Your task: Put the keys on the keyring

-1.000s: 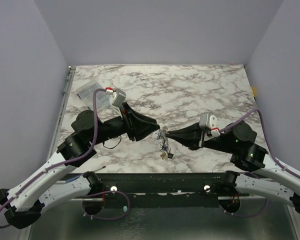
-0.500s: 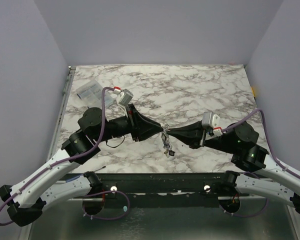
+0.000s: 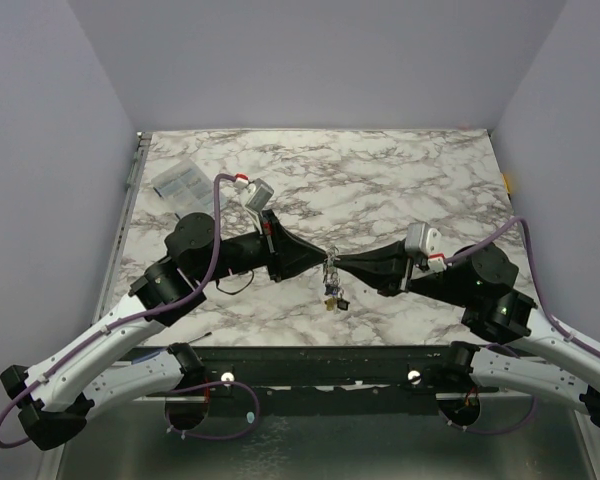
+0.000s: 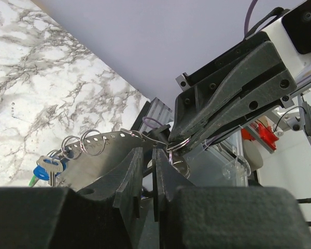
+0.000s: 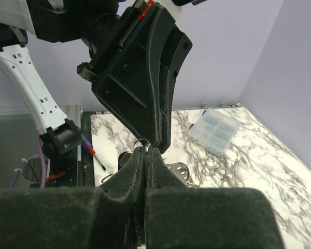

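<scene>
Nearest to the front edge of the table, about at its middle, you see the keys (image 3: 330,296) hanging in a small bunch. The blue key (image 4: 44,167) and the green key (image 4: 31,180) hang on small rings from a perforated metal strip (image 4: 106,155). Just behind them the two grippers meet tip to tip. The right gripper (image 3: 338,262) is clenched on the keyring (image 4: 179,144), a thin wire ring. The left gripper (image 3: 320,259) faces it with the jaws almost together beside the strip; you cannot tell if they grip anything. The strip runs lengthwise from the ring past the left fingers to the keys, so I judge the left arm is nearer to them.
</scene>
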Robot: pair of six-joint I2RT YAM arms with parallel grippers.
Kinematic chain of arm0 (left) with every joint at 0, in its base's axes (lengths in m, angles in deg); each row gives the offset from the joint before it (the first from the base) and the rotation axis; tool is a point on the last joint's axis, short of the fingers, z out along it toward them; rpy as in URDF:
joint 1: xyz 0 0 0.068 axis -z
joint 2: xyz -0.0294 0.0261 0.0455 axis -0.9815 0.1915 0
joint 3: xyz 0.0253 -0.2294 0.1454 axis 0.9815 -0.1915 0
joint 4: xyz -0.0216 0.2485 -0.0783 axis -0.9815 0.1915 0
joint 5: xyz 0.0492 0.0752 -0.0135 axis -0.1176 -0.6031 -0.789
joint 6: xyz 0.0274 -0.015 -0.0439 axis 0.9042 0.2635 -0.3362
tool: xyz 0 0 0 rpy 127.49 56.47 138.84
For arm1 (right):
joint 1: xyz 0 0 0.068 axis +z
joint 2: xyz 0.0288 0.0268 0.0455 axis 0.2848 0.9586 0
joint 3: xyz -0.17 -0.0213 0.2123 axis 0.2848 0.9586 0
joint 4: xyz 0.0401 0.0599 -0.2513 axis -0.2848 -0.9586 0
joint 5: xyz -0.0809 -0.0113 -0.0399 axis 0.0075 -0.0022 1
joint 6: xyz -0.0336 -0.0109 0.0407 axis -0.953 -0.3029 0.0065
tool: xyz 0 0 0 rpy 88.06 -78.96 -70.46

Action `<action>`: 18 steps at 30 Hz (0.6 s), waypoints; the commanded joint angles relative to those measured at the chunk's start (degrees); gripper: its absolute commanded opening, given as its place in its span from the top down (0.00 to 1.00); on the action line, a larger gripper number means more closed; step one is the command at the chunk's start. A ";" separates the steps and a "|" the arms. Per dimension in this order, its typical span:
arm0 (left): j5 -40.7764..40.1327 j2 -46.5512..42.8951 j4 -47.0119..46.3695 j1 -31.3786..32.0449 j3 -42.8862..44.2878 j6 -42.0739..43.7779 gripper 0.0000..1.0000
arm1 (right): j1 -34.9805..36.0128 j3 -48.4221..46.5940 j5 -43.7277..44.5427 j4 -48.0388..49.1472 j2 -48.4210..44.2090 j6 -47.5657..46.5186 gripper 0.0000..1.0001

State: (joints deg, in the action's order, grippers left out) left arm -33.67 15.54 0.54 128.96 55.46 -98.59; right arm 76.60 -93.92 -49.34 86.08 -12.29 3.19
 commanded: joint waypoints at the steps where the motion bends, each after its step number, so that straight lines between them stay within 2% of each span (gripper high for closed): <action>1: 1.22 -1.08 0.62 0.06 -0.63 -0.74 0.75 | 0.42 -0.81 1.40 3.79 0.15 -1.01 0.99; 3: 0.03 -1.73 0.79 0.05 -0.40 -0.58 0.65 | 0.42 -0.90 1.19 3.49 0.23 -1.02 0.99; 7: -3.50 -2.60 1.85 0.09 1.03 0.06 0.57 | 0.42 -0.92 0.75 2.53 0.15 -0.86 0.99; 18: -2.52 -2.65 2.95 0.06 1.95 0.32 0.57 | 0.42 -1.38 0.87 1.32 0.92 -1.49 0.99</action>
State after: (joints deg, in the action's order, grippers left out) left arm -35.87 13.51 2.99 128.96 55.88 -98.72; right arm 76.60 -93.92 -49.25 86.12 -11.72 3.12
